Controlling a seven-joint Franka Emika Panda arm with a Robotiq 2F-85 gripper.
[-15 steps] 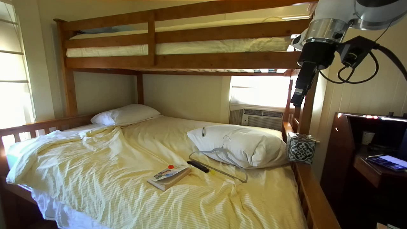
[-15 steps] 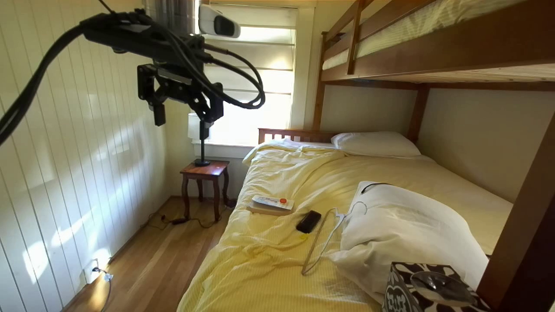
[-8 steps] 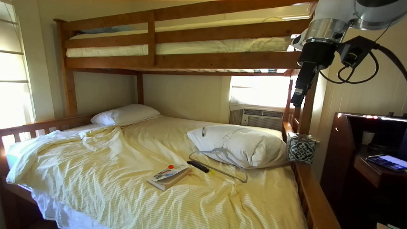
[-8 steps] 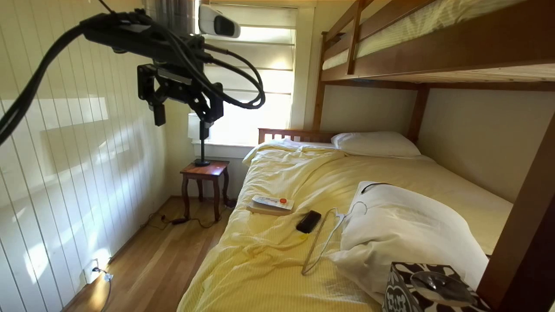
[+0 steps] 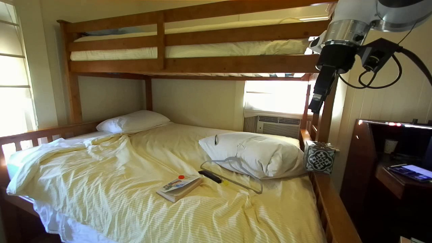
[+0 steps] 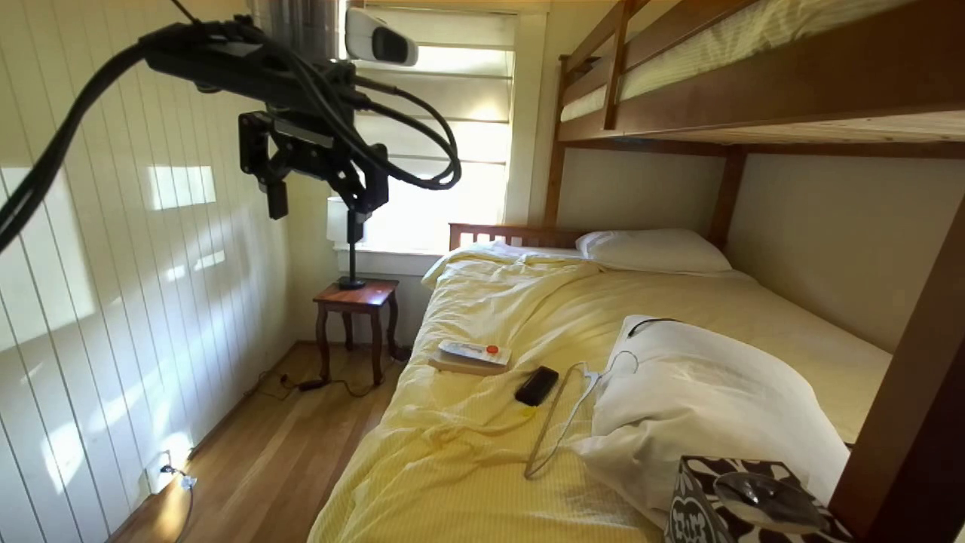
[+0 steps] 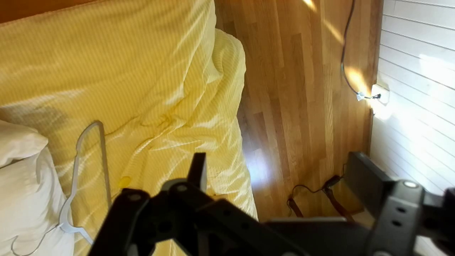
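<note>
Gripper (image 6: 316, 216) hangs overhead, fingers wide apart; the one hanger (image 7: 75, 174) lies at eight o'clock in the wrist view. Only an exterior view shows an air conditioner (image 5: 278, 126), at three o'clock. On the lower bunk (image 5: 276, 216) I count two pillows (image 5: 253, 150), one book (image 5: 180, 188)

Free air between claw (image 6: 317, 215) and bed (image 6: 452, 467), upper bunk (image 5: 236, 63) overhanging far pillow (image 5: 133, 122)
</note>
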